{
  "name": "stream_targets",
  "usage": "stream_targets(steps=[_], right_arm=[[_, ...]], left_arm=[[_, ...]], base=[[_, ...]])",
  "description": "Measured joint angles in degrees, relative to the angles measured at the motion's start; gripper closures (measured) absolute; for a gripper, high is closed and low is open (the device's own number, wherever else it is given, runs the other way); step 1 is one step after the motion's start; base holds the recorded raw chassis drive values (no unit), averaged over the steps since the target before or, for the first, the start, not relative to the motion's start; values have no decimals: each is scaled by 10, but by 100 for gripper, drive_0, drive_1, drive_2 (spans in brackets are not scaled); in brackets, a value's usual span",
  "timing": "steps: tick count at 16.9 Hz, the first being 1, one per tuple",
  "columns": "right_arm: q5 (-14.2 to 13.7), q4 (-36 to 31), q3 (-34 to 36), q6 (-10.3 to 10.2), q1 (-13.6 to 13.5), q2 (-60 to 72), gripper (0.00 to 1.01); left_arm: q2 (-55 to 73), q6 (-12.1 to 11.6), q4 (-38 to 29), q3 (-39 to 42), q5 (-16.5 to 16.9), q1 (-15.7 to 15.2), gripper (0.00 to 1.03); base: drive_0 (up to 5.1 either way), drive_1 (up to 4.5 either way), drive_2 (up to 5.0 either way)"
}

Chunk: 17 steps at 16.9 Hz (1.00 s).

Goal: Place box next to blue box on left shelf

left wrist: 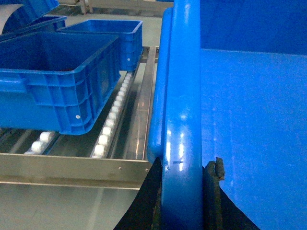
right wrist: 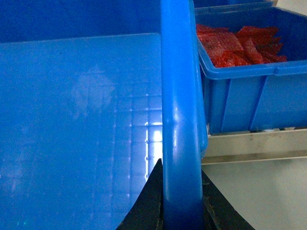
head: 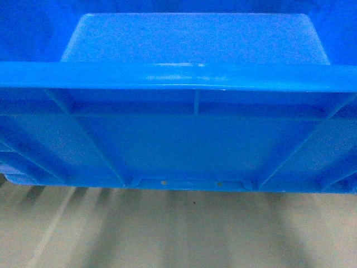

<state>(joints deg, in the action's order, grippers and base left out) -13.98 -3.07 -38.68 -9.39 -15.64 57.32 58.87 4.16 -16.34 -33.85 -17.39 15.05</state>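
Red packets (right wrist: 240,43) fill a crate (right wrist: 249,91); grey floor (head: 178,234).

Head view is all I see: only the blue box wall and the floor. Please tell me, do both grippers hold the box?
Observer: Yes. The left gripper is shut on the rim of the box, one finger on each side.
Operator: And the right one?
Observer: The right gripper clamps the opposite rim the same way.
Operator: What is at the left of the box?
Observer: A roller shelf with another blue crate on it, apart from the box.
Operator: And at the right?
Observer: A blue bin with red packets inside.
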Motion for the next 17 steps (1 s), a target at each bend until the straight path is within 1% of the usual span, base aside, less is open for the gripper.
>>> stream_targets(steps=[17], right_arm=[[0,0,0,0,0,0,93]], left_arm=[[0,0,0,0,0,0,93]], base=[[2,424,-419]])
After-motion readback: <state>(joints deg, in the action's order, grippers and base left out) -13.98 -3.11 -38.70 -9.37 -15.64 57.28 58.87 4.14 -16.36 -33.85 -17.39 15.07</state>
